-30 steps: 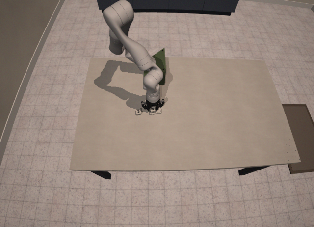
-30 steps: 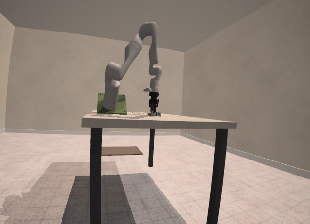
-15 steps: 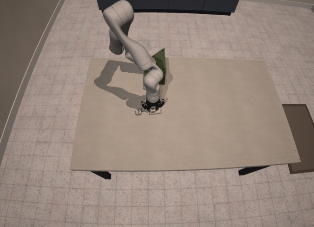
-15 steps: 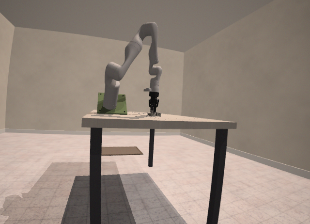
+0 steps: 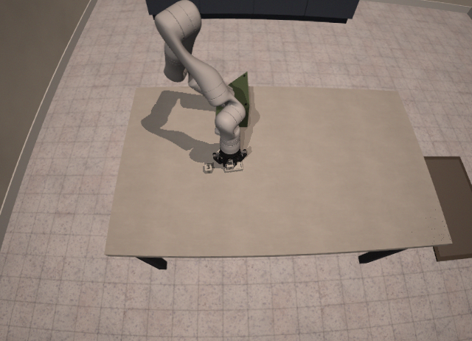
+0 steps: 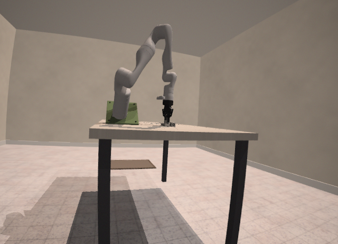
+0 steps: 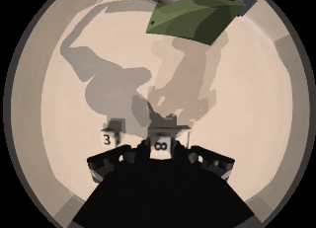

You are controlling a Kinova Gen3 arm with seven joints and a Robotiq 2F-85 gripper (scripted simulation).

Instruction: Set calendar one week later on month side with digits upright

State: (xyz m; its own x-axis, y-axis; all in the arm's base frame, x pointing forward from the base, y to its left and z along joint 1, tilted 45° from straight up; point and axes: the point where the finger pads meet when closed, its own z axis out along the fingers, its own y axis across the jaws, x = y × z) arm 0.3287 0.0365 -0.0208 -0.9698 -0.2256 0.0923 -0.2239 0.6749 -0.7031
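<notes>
My gripper (image 5: 231, 162) (image 6: 167, 120) (image 7: 160, 142) points straight down at the table, left of the middle. Its fingers are closed on the two sides of a white cube (image 7: 161, 145) whose upper face shows an 8 lying sideways. This cube sits low, at the small light calendar tray (image 5: 240, 168) (image 6: 168, 124); I cannot tell whether it touches the tray's floor. A second white cube (image 5: 207, 167) (image 7: 109, 139) showing a 3 stands on the table just left of the tray, outside it and clear of my fingers. The month's name is hidden.
The arm's green mount plate (image 5: 241, 88) (image 6: 134, 113) (image 7: 197, 14) stands at the table's back edge behind the tray. A brown mat (image 5: 450, 200) (image 6: 132, 164) lies on the floor beyond the table's right end.
</notes>
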